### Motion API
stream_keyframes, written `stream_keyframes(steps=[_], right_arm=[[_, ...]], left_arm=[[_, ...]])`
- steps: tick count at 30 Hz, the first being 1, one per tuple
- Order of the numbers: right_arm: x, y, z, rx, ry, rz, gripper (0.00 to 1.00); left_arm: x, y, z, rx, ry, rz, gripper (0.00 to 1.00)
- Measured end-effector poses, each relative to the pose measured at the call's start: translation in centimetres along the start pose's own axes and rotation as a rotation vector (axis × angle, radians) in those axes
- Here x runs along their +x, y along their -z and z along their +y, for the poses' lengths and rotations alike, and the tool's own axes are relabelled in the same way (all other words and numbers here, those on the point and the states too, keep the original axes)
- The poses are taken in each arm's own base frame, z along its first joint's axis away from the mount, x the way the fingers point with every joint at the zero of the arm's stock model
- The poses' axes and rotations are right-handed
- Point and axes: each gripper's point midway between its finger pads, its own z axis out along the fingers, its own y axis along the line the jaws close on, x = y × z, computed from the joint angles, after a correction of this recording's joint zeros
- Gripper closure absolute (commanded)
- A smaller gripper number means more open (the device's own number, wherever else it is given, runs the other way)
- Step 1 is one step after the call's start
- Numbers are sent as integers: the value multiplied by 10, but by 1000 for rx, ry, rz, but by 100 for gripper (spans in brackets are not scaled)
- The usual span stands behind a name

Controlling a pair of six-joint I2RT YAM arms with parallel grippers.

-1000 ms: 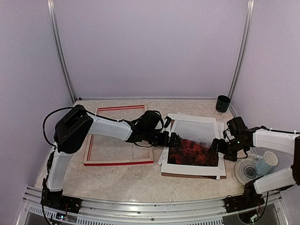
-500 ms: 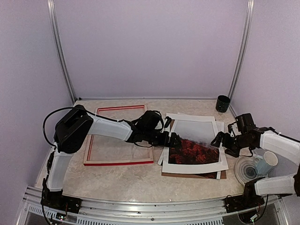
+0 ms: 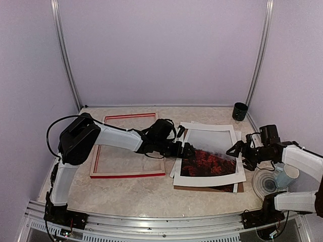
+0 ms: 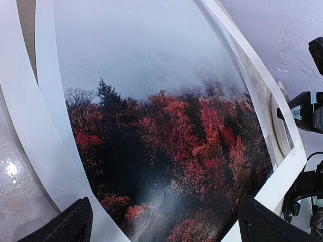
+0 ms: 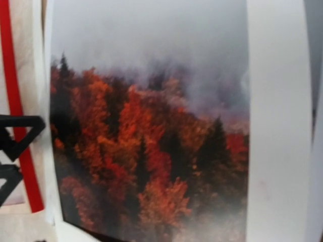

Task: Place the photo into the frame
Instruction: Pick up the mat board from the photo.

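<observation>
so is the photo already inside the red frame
No, the photo lies wholly to the right of the frame, outside its red border.

— What's over on the right?
— A dark green cup point(image 3: 240, 111) stands upright in the far right corner of the marbled beige table point(image 3: 141, 194). Nearer, by the right edge, a clear round plate point(image 3: 262, 185) carries a pale blue mug point(image 3: 285, 175), tilted over.
— Anything lying flat?
— A brown hardboard panel point(image 3: 202, 188) shows its near edge, right of centre. A plain white sheet point(image 3: 174, 170) pokes out at its left side.
— And around the table?
— Lavender walls point(image 3: 161, 50), aluminium posts point(image 3: 65, 55) at the two far corners, and a metal rail point(image 3: 151, 218) along the near edge.
</observation>
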Motion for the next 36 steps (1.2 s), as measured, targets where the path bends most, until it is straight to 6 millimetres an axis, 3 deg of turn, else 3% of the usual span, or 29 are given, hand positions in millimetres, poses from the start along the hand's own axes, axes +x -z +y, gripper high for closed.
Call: stream_keyframes(steps=[10,15,28,36], right_arm=[[-1,3,8,-62,-19,12,6],[1,1,11,-97,-28,29,14],[-12,11,6,-135,-86,-10,49],[-10,11,4,-164,-100,-13,71]], left_arm=[[0,0,0,0,2,0,1],[0,0,0,1,3,-1,1],[0,-1,0,12,5,-12,1],[0,-1,-1,13,9,-14,1]])
